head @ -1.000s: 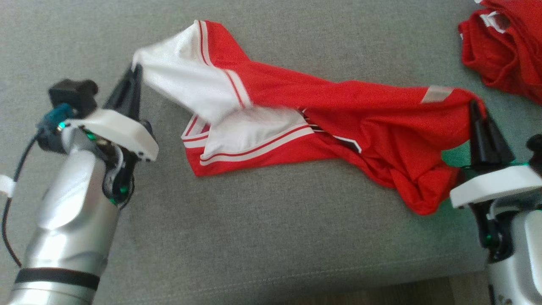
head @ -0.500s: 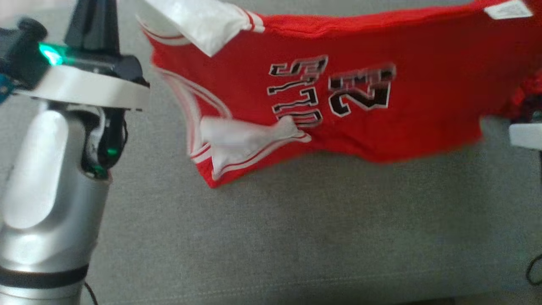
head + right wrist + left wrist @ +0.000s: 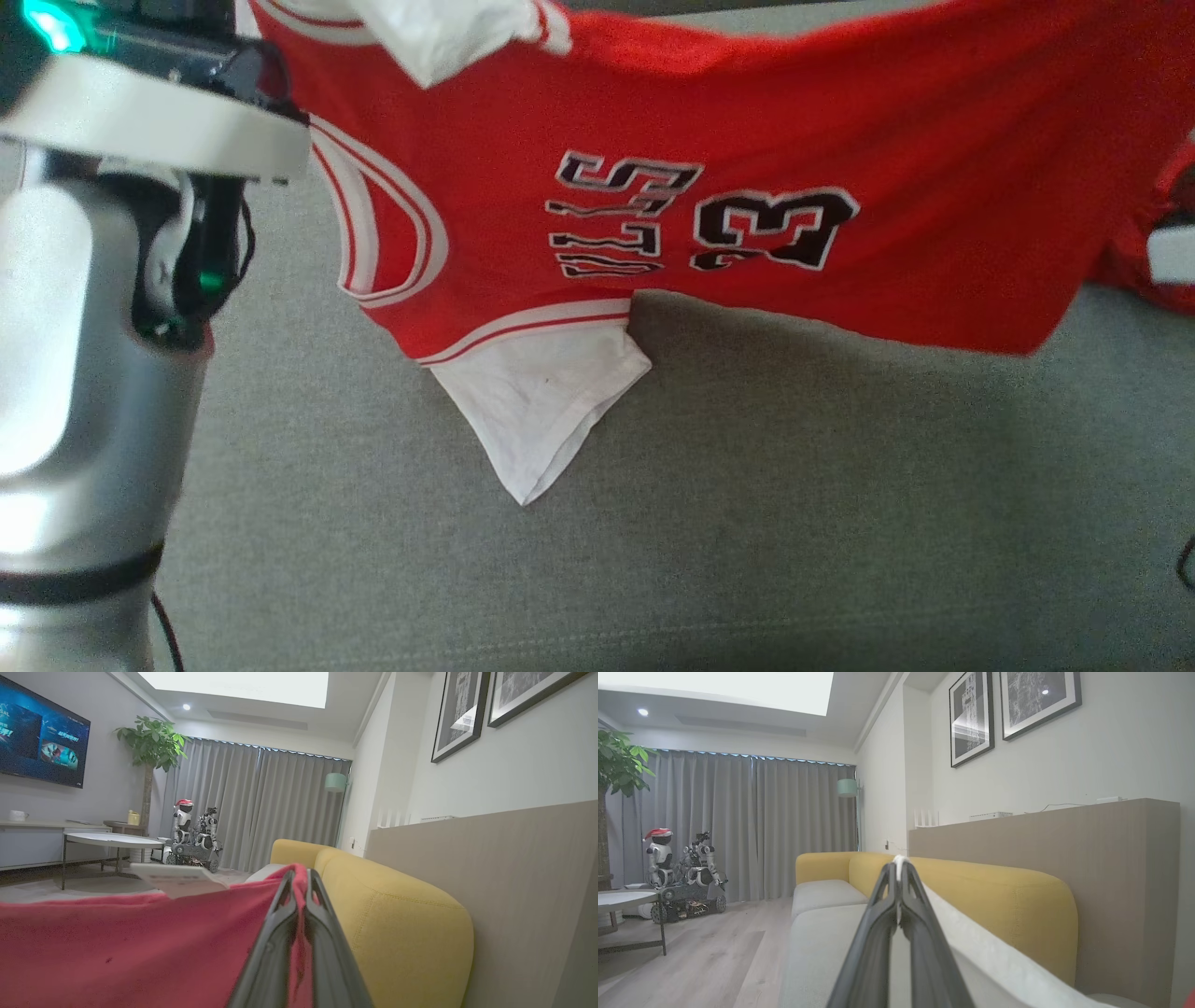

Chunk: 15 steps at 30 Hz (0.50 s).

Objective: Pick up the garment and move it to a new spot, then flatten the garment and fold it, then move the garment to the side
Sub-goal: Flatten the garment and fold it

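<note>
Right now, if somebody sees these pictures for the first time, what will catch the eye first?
First the red jersey with a black 23, stretched in the air above the grey sofa seat in the head view. The left gripper is shut on its white edge and the right gripper on its red edge. One white sleeve hangs down below the number.

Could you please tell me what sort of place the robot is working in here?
Most likely a living room, perhaps a staged one: a yellow-backed sofa, a wall-mounted television, a coffee table, long grey curtains and framed pictures.
</note>
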Tool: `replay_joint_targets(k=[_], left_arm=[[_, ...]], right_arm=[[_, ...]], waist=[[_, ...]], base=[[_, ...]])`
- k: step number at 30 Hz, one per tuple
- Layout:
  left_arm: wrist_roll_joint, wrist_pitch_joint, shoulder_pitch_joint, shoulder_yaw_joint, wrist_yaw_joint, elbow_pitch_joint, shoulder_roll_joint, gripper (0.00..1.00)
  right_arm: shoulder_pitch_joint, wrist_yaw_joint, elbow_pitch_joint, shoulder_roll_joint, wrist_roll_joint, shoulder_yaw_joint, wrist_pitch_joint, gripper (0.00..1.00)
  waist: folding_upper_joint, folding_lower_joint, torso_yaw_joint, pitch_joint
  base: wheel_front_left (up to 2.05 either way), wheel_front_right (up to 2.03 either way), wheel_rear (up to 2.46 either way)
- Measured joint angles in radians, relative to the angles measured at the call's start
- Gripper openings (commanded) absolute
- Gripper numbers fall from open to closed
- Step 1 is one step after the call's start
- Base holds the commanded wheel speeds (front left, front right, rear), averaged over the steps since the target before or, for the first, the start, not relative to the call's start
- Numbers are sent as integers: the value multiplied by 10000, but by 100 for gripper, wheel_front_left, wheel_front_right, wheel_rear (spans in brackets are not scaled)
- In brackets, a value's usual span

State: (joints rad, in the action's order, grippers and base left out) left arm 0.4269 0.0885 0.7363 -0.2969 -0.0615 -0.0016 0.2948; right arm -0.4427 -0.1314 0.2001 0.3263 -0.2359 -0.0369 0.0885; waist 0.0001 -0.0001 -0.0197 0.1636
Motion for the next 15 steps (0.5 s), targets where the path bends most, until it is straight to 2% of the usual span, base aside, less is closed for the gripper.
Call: replay_joint_targets(k=[3,7,11,15], left_arm=[[90,15,704,-94,240,874,-19,0],[90,420,2237,-96,606,2541,-161,0],[94,1053,3778,-84,890,4537,-543,0],[-71,1501,5280,-19,970,6318,-817,0]], right_arm=[[-829,0,-688,105,-245,201,-6,0],[-2681,0,-2044,276,-673,761,-203,0],[-4671,0,-3758,309,-1037,1605,-771,0],[-6427,0,-5616,211,-1384,2274,-1678,0]], waist=[[0,0,-12,208],[0,0,-50,515],[0,3,-95,742],[0,2,-175,823]], base=[[0,0,0],[0,0,0],[0,0,0],[0,0,0]])
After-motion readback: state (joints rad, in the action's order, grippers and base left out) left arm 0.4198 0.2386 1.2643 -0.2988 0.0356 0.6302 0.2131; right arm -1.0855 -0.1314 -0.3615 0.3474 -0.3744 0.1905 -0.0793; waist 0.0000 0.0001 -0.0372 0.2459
